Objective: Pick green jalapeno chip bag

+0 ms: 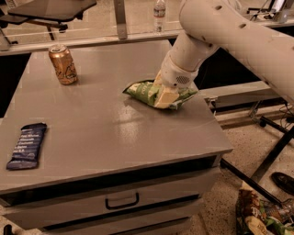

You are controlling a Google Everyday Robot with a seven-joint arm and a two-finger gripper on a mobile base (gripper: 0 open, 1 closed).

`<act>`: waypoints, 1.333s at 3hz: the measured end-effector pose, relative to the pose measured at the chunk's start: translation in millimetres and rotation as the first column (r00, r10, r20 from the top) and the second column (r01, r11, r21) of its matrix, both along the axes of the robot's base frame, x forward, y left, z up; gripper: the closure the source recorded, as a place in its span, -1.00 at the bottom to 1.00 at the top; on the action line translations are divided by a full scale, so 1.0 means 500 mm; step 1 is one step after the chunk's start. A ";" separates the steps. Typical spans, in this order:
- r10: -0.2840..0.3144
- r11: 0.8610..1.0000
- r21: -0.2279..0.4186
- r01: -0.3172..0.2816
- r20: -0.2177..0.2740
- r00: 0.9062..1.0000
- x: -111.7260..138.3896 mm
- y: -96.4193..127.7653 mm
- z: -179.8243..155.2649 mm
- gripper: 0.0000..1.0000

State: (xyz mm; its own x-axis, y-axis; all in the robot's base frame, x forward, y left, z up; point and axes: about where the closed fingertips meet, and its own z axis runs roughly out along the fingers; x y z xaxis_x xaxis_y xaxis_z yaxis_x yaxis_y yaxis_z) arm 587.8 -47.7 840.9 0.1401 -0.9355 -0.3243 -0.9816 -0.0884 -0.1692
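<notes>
The green jalapeno chip bag [141, 92] lies crumpled on the grey table top [115, 137], near its right edge. My gripper [164, 95] reaches down from the white arm at the upper right and sits on the bag's middle. Its pale fingers [161, 97] press into the foil, closed on the bag. The bag still rests on the table. The part of the bag under the wrist is hidden.
A gold can [63, 64] stands at the back left of the table. A dark blue wrapped bar [26, 145] lies at the front left. A water bottle [159, 13] stands behind the table. Snack bags [257, 215] lie on the floor at the lower right.
</notes>
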 end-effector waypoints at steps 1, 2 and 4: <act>0.022 0.998 0.060 -0.025 0.049 0.999 -0.050 -0.005 0.058 1.00; 0.059 0.981 0.173 -0.083 0.140 0.988 -0.131 -0.013 0.159 1.00; 0.063 0.976 0.197 -0.091 0.146 0.987 -0.144 -0.016 0.172 1.00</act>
